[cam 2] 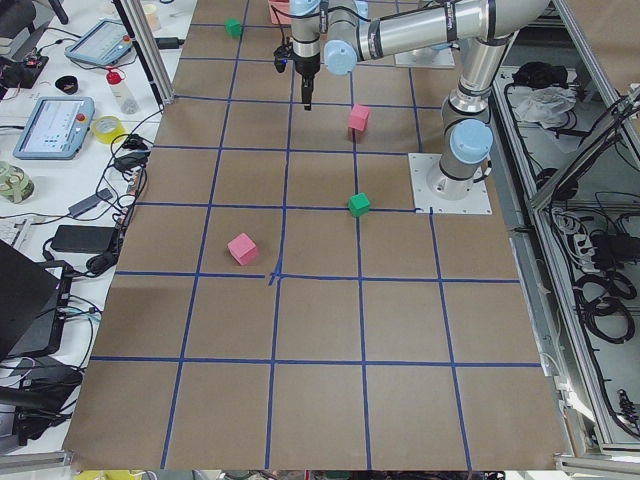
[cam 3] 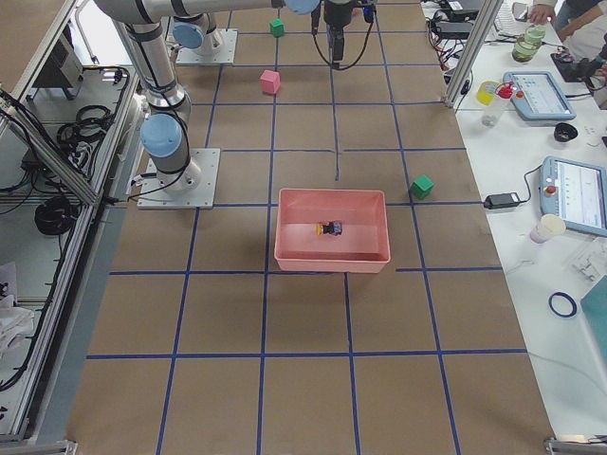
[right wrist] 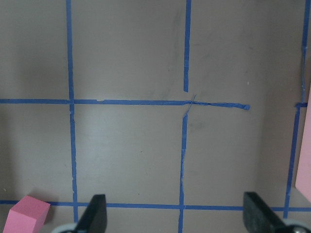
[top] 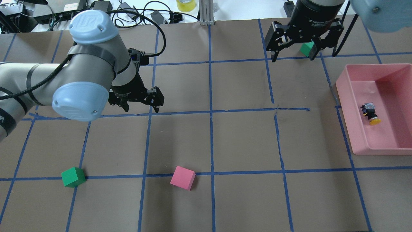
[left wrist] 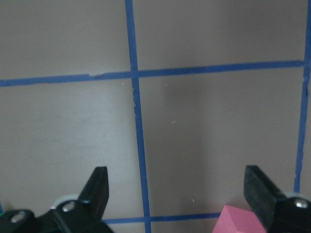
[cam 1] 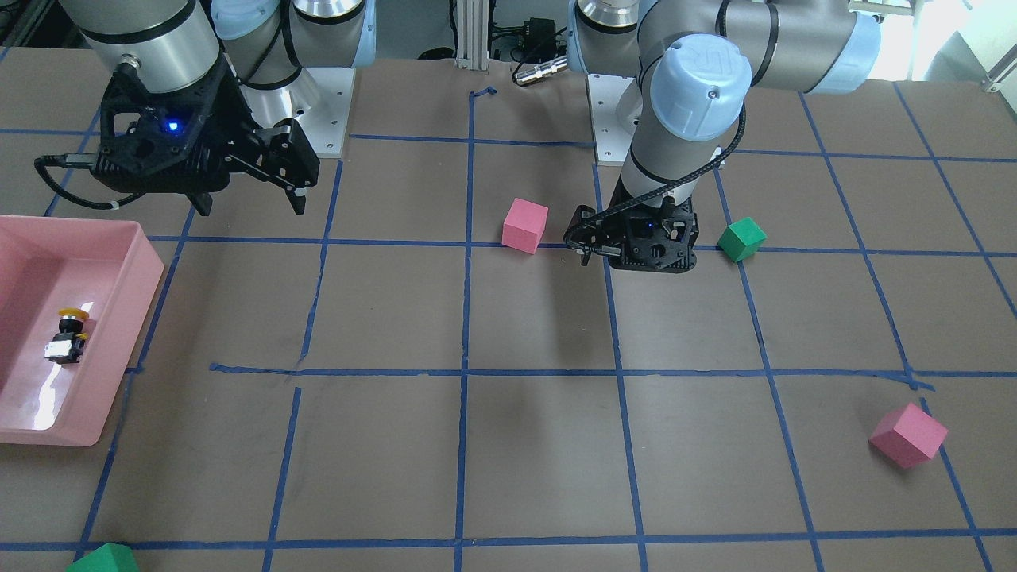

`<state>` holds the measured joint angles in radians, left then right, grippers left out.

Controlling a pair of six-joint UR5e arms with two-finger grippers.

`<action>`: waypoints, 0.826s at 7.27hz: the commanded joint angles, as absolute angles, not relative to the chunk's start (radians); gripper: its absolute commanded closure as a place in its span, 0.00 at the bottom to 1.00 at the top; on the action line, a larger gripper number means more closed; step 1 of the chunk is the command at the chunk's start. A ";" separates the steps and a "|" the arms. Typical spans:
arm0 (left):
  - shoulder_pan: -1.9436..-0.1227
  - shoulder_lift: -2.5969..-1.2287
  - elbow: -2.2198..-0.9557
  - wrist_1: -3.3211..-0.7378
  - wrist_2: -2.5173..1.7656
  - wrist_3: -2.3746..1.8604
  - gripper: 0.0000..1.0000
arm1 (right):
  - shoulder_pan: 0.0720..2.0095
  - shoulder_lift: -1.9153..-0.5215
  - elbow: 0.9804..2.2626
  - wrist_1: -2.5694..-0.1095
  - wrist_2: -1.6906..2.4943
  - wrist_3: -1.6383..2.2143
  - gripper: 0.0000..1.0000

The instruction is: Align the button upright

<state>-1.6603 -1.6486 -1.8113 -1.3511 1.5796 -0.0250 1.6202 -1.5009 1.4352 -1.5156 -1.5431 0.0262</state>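
The button (top: 370,113) lies on its side inside a pink bin (top: 373,66), its yellow cap toward the robot and its grey-white base away. It also shows in the front view as the button (cam 1: 67,334) and in the right side view as the button (cam 3: 330,228). My right gripper (top: 292,59) hangs open above the table, behind and left of the bin, with nothing between its fingers. Far from the bin, my left gripper (top: 141,109) is open over bare table, also empty.
A pink cube (top: 182,178) and a green cube (top: 73,177) sit near the front. Another green cube (top: 306,48) is partly hidden behind my right gripper. In the front view a pink cube (cam 1: 908,434) lies far out on my left side. Blue tape lines grid the brown table.
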 commanded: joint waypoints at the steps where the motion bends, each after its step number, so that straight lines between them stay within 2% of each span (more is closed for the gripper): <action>1: -1.658 -1.667 -1.792 -1.472 1.582 -0.018 0.00 | 1.617 -1.500 1.436 -1.516 -1.545 0.025 0.00; 3: -1.660 -1.671 -1.787 -1.454 1.583 -0.018 0.00 | 1.615 -1.500 1.436 -1.516 -1.546 0.023 0.00; 6: -1.620 -1.664 -1.751 -1.223 1.580 0.018 0.00 | 1.611 -1.499 1.434 -1.513 -1.546 0.020 0.00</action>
<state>-1.6483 -1.6650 -1.7752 -1.3048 1.5830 -0.0087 1.6135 -1.4998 1.4349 -1.5139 -1.5452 0.0204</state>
